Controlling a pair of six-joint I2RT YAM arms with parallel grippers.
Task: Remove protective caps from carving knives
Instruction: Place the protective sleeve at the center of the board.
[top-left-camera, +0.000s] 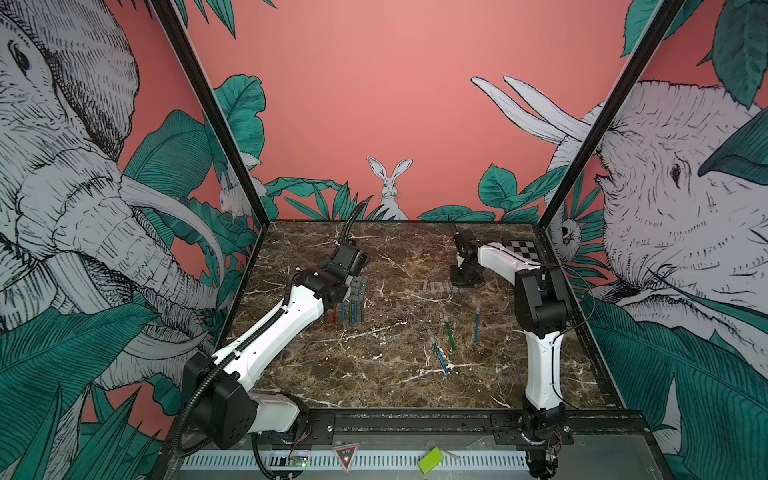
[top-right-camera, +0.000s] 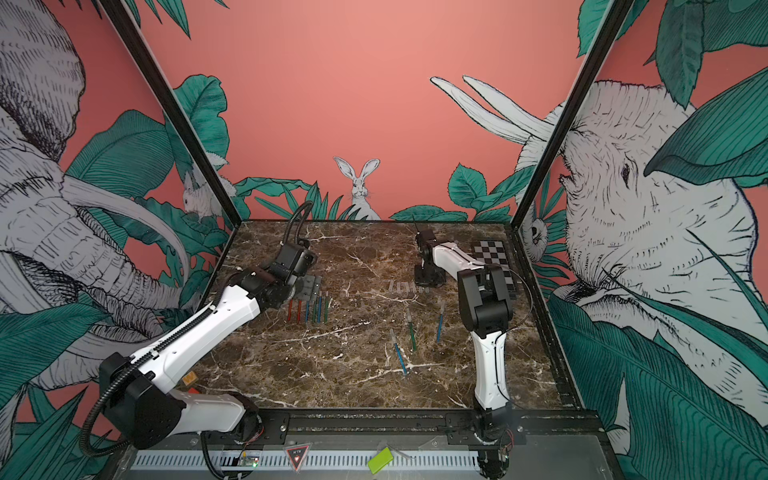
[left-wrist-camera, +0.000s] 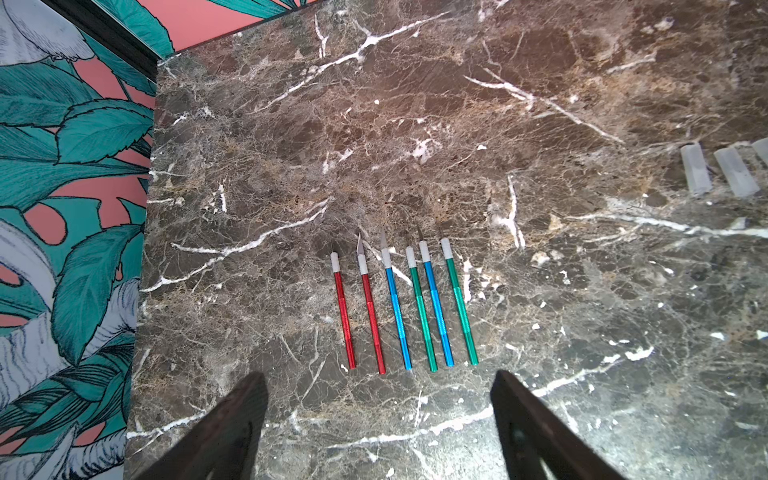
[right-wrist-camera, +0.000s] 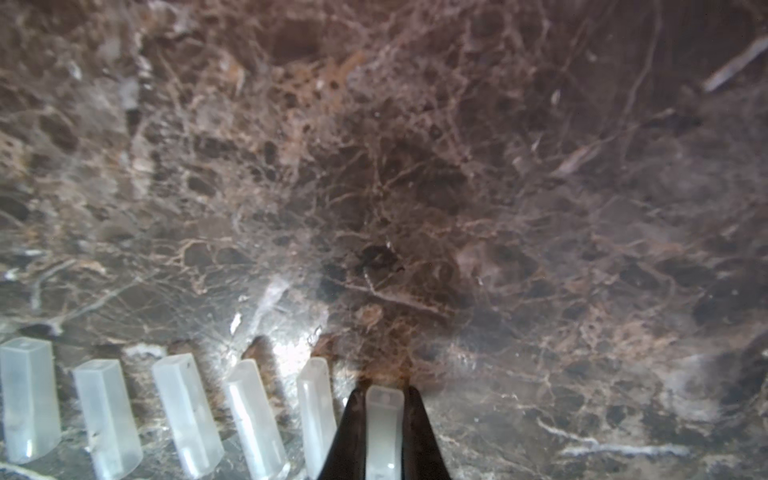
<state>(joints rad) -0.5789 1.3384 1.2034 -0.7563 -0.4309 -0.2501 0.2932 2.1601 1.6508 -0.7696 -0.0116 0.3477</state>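
Note:
Several uncapped carving knives (left-wrist-camera: 405, 303) with red, blue and green handles lie in a neat row at the table's left. My left gripper (left-wrist-camera: 378, 376) hovers open well above their handle ends, holding nothing. Three more knives lie loose on the right: a blue one (top-left-camera: 438, 353), a green one (top-left-camera: 449, 330) and another blue one (top-left-camera: 477, 322), each with a clear cap on its far end. Several removed protective caps (right-wrist-camera: 183, 415) lie side by side. My right gripper (right-wrist-camera: 384, 390) is down at the end of that row, shut on one more cap (right-wrist-camera: 384, 428).
A black-and-white checkerboard (top-left-camera: 521, 249) lies at the table's back right corner, behind the right arm. A lime-green block (top-left-camera: 430, 459) rests on the front rail, off the marble. Printed walls and black frame posts close in the table's left, right and back edges.

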